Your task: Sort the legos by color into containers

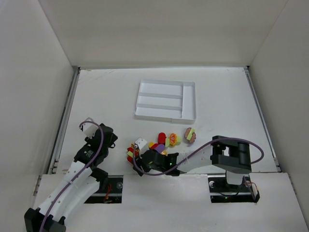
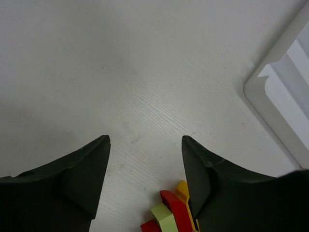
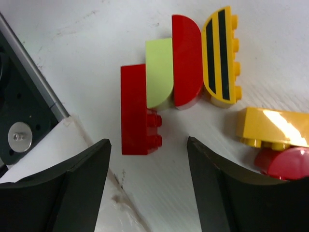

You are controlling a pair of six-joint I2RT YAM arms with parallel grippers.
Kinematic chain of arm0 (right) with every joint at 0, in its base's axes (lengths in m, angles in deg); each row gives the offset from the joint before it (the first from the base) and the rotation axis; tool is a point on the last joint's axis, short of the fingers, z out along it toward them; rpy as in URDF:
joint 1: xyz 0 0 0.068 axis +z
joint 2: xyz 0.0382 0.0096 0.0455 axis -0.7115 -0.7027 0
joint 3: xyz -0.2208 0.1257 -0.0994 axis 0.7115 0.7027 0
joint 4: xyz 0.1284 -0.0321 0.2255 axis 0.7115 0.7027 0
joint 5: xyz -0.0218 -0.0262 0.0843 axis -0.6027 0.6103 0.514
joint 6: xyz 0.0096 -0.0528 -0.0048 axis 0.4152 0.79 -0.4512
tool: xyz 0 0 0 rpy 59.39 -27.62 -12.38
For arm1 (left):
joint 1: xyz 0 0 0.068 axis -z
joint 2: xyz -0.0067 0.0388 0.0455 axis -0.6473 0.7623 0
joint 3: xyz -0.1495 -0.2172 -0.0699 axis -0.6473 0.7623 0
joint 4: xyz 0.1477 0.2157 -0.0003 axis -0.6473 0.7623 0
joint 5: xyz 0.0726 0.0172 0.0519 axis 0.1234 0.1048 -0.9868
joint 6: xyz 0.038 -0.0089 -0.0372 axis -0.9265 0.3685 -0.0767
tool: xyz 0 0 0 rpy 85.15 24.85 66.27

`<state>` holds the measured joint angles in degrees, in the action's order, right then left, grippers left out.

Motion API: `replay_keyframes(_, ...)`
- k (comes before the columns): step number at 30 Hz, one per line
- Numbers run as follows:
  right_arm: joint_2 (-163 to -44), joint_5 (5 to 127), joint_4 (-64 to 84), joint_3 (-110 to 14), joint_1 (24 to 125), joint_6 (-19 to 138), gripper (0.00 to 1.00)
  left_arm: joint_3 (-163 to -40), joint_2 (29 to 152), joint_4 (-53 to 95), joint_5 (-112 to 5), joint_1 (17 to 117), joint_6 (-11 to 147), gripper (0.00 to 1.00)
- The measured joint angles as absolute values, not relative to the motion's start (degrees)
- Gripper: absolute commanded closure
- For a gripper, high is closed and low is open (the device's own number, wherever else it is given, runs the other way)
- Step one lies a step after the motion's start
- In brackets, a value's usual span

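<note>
The legos lie in a loose group (image 1: 161, 141) at the near middle of the table. In the right wrist view a red brick (image 3: 137, 111), a lime brick (image 3: 159, 72), a red rounded brick (image 3: 186, 60) and a striped yellow brick (image 3: 222, 55) sit side by side. An orange-yellow brick (image 3: 273, 126) lies to their right. My right gripper (image 3: 148, 141) stands open just short of the red brick, holding nothing. My left gripper (image 2: 145, 140) is open over bare table, with a few legos (image 2: 169, 212) low between its fingers. The white tray with the containers (image 1: 166, 100) lies beyond, its slots bare.
The tray's rounded corner (image 2: 270, 96) shows at the right of the left wrist view. The table's near edge and a metal rail (image 3: 34, 72) run just left of the right gripper. White walls enclose the table on three sides.
</note>
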<state>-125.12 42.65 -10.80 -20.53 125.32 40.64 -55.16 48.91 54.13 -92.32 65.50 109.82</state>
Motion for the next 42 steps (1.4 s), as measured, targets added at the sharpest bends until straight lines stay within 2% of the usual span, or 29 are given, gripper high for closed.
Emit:
replay_keyframes(4, -126.78, 42.63, -11.65, -21.93, 125.32, 41.19, 0.49, -53.93, 48.98, 53.74, -90.42, 65.35, 110.19, 0.5)
replay_keyframes(7, -127.2, 42.39, -11.72, -22.11, 125.32, 41.34, 0.62, -53.15, 48.85, 53.58, -89.06, 65.31, 110.41, 0.44)
replay_keyframes(10, -127.22, 42.17, -11.76, -22.37, 125.32, 41.6, 0.68, -53.04, 48.54, 53.52, -87.66, 65.07, 110.6, 0.4)
replay_keyframes(18, -123.51, 41.93, -9.73, -22.68, 125.32, 42.3, 0.67, -53.85, 45.66, 52.84, -82.07, 65.24, 111.0, 0.27)
replay_keyframes(31, -111.22, 43.17, -2.39, -24.49, 119.84, 42.37, 0.67, -54.9, 34.92, 40.25, -72.15, 68.15, 114.73, 0.29)
replay_keyframes(39, -108.1, 45.49, -1.19, -24.49, 115.07, 40.31, 0.67, -52.8, 38.18, 33.56, -71.07, 72.21, 115.0, 0.28)
replay_keyframes(42, -107.81, 46.69, -1.21, -24.64, 114.24, 39.44, 0.67, -51.66, 40.61, 31.53, -70.94, 74.2, 114.82, 0.24)
